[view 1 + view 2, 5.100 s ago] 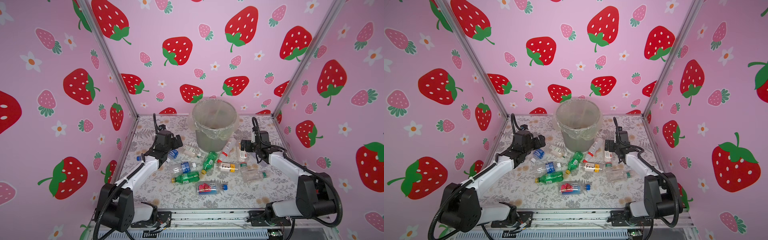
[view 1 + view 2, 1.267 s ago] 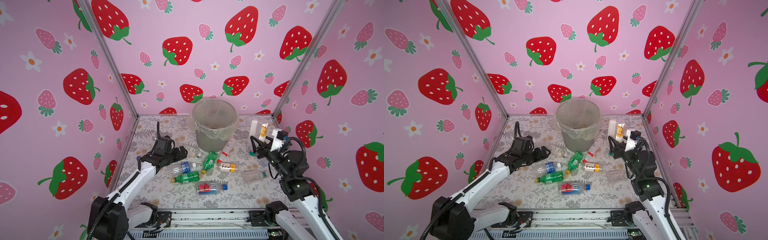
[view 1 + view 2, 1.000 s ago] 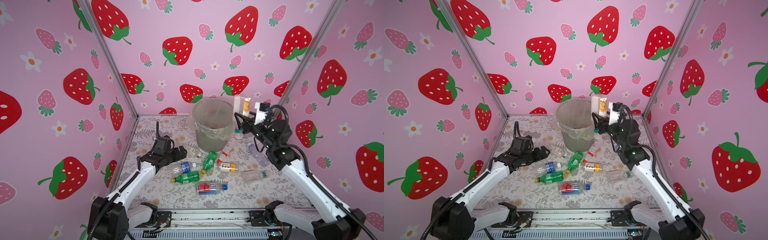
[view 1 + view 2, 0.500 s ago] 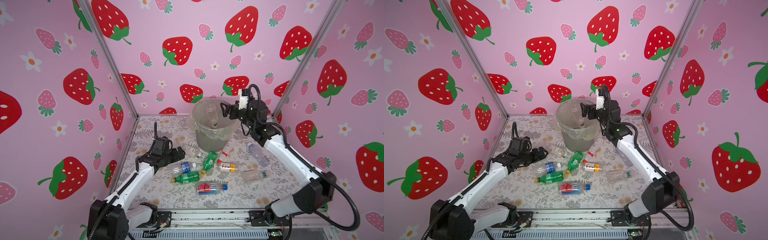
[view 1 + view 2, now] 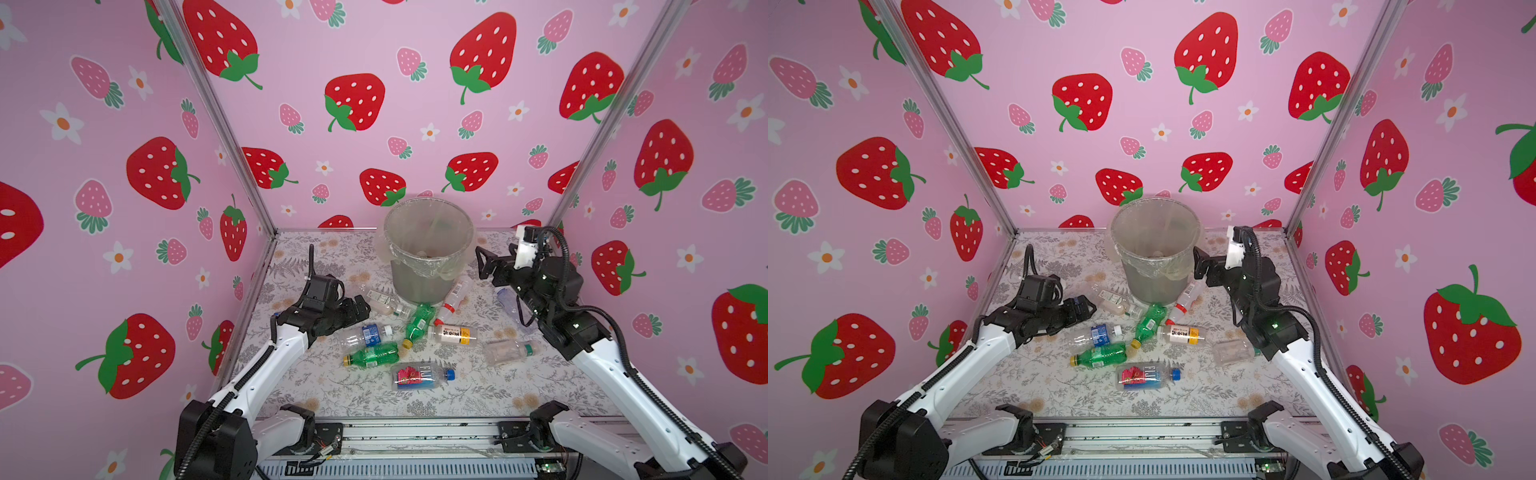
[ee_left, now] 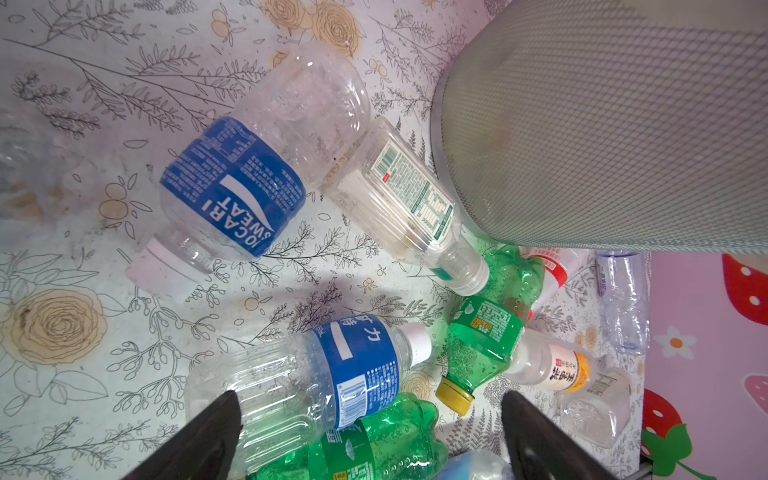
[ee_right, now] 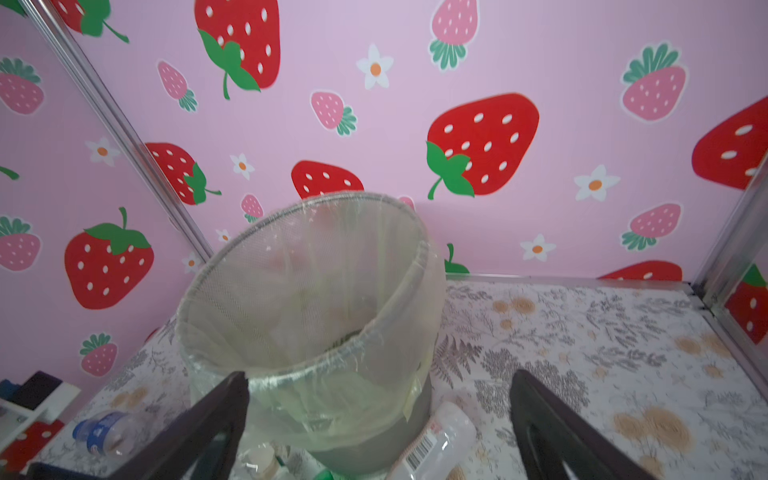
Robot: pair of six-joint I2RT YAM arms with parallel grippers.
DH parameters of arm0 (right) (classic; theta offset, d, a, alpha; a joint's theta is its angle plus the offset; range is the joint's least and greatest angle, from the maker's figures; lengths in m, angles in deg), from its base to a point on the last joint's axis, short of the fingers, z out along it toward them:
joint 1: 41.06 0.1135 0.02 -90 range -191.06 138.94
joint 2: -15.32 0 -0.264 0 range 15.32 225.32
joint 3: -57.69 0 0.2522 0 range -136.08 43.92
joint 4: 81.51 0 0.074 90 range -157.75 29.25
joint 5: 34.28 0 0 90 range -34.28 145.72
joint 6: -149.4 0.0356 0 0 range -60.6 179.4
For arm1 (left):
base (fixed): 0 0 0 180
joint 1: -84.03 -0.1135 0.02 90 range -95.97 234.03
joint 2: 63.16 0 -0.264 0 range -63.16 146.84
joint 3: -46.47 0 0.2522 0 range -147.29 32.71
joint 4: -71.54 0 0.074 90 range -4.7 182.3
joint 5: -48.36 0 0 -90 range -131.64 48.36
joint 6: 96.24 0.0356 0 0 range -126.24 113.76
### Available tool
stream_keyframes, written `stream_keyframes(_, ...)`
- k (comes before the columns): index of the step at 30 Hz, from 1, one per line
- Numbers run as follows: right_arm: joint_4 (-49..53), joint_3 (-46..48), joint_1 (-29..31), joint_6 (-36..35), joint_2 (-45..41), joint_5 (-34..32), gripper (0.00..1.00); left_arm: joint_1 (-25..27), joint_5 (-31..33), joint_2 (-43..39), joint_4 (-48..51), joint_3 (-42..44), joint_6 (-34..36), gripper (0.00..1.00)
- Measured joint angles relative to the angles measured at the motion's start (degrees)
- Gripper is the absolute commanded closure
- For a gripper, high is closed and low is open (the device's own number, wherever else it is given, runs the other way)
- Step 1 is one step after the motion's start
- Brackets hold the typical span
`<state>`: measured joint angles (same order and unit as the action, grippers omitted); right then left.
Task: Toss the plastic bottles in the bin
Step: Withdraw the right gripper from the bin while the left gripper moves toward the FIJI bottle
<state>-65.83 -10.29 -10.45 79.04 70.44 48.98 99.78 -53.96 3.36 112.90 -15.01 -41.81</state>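
Enclosure: pink strawberry walls (image 5: 374,62) on three sides, metal posts (image 5: 221,120) at the back corners. Floral table (image 5: 316,386), front strip bare.

Bin (image 5: 415,282) upright at back centre, liner (image 5: 451,266) folded over the rim. Pale item (image 5: 422,253) at its bottom, not identifiable.

Plastic bottles (image 5: 451,334) lie scattered just before the bin, between the arms.

Right gripper (image 5: 482,262) spread wide, empty, beside the bin's rim. Left gripper (image 5: 360,308) spread wide, empty, low at the cluster's left edge.

Both top views: mounted high at the front, angled down toward the pink strawberry-print back wall (image 5: 415,50), whole floral table (image 5: 316,386) framed. Left wrist: close above scattered plastic bottles (image 6: 232,187). Right wrist: near round grey mesh bin (image 7: 291,270), facing its mouth. Bin appears in all four.
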Motion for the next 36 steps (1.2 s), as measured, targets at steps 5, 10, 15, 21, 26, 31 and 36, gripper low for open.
stream_keyframes(5,3.58,5.49,-0.15,1.2,-1.81,-0.07,0.01,0.0,-0.35,-0.44,1.33,0.0,0.87,0.01)
stream_keyframes(10,5.99,8.9,-0.7,2.03,-4.22,-0.04,0.01,0.0,-0.37,-1.62,3.39,-0.22,1.77,0.01)
stream_keyframes(15,6.36,10.71,-1.29,3.3,-5.22,-0.07,0.01,0.07,-0.31,-2.19,5.22,-0.76,2.67,0.01)
stream_keyframes(21,6.4,12.41,-2.4,4.76,-5.2,0.15,0.01,1.53,-0.17,-2.19,7.21,-1.29,3.69,0.01)
stream_keyframes(26,6.38,12.85,-4.0,5.7,-3.23,0.92,0.01,3.8,-0.04,-1.97,7.87,-1.73,4.57,0.01)
stream_keyframes(31,6.29,13.51,-5.79,6.29,0.09,2.78,0.01,8.02,0.74,-2.27,7.87,-2.21,6.4,0.01)
stream_keyframes(36,6.29,14.43,-6.78,6.78,0.96,4.17,0.01,12.02,0.44,-2.67,7.37,-2.67,9.6,0.01)
